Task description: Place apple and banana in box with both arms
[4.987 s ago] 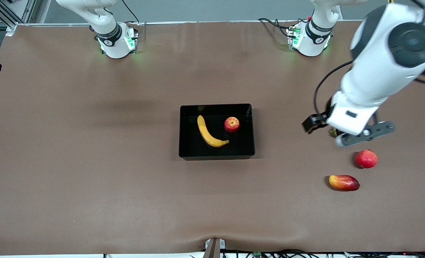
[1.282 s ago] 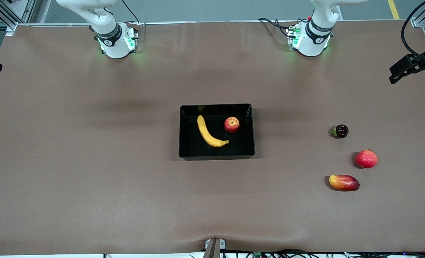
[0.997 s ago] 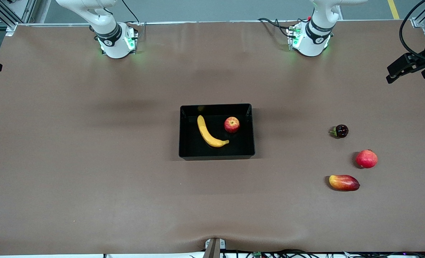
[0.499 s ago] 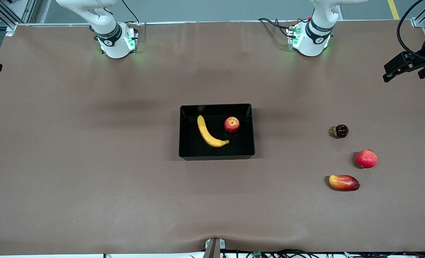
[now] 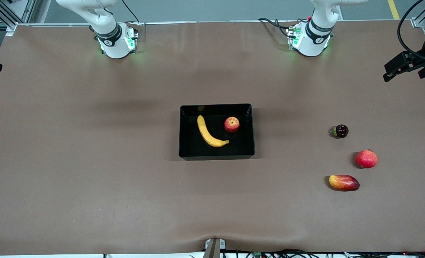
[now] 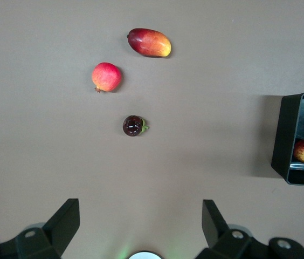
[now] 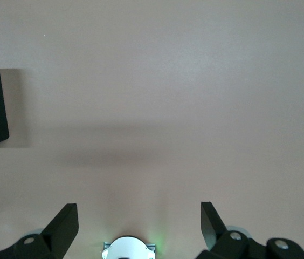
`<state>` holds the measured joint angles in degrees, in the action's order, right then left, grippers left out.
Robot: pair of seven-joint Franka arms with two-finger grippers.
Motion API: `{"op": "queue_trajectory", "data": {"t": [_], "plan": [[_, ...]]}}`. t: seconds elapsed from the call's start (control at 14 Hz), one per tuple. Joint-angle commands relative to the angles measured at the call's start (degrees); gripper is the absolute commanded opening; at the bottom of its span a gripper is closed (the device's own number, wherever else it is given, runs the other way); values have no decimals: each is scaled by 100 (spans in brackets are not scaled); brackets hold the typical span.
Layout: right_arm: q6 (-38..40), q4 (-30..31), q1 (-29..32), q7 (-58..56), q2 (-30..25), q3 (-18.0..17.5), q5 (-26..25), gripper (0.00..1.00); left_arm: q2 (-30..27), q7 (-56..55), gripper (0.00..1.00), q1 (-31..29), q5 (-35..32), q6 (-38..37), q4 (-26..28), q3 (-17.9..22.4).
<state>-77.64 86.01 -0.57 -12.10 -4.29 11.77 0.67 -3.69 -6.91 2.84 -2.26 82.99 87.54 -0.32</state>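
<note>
Since five seconds earlier the left arm had lifted away from the loose fruit, uncovering a small dark fruit point(image 5: 341, 131). The apple point(image 5: 231, 124) and the banana point(image 5: 209, 133) lay side by side in the box point(image 5: 216, 155) at mid-desk point(image 5: 90, 161). Toward the left arm's end sat a red round fruit point(image 5: 366, 159) and a mango point(image 5: 344, 182). The left pincer point(image 6: 139, 224) hung high over the desk's edge — fingers spread, empty. The right pincer point(image 7: 139, 224) waited above bare desk — likewise wide and empty.
</note>
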Motion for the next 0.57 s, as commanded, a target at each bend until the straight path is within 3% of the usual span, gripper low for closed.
{"op": "queue_trajectory", "data": {"t": [0.0,0.5], "plan": [[74,-102,92,-91,51,-52,-40,100,44,42,100,41,86,-81,-62,58],[74,-102,92,-91,51,-52,-40,100,62,-134,100,41,50,-81,-71,58]]}}
